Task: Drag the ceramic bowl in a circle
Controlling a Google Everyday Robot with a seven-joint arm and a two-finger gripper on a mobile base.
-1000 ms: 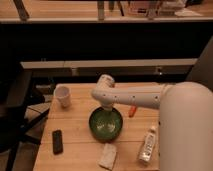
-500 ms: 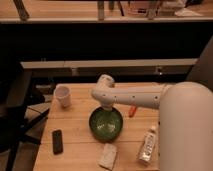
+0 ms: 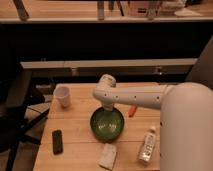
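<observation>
The ceramic bowl (image 3: pixel 107 125) is round, glossy green with a darker rim, and sits on the wooden table (image 3: pixel 75 130) near its middle. My white arm reaches in from the right and bends down over the bowl's far rim. The gripper (image 3: pixel 109 106) is at the far edge of the bowl, at or just inside its rim, pointing down. The arm's wrist hides most of it.
A small white cup (image 3: pixel 62 96) stands at the table's back left. A black remote (image 3: pixel 57 141) lies front left. A pale folded cloth (image 3: pixel 108 156) lies at the front. A clear bottle (image 3: pixel 146 146) lies front right. An orange object (image 3: pixel 132 110) lies behind the bowl's right side.
</observation>
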